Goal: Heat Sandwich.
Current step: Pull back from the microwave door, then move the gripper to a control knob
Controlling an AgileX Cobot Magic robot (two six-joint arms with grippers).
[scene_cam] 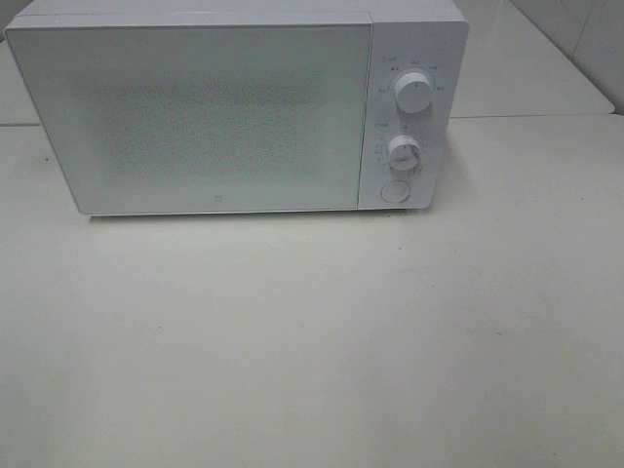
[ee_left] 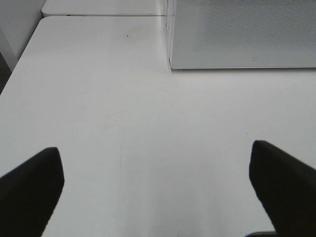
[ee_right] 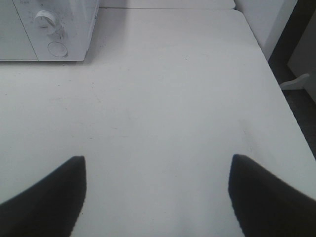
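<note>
We cannot find the sandwich in any view. The bench in front of the microwave shows none, and the microwave's door is shut flat, its frosted panel letting nothing through. It may be inside or off beyond the frame; we cannot tell which, so its heading and long axis are unknown to us as well.

The left gripper hangs over the bench near the door's lower corner, jaws spread wide with nothing between them. The right gripper hangs over the bench near the control side, where two knobs stand above a round button. Its jaws are also wide and empty.

We judge a bread sandwich to be light, soft and easily crushed, with layers that can slide apart. We would close gently across the firmer crust edges, pinching both slices together across the short side, not the middle
</note>
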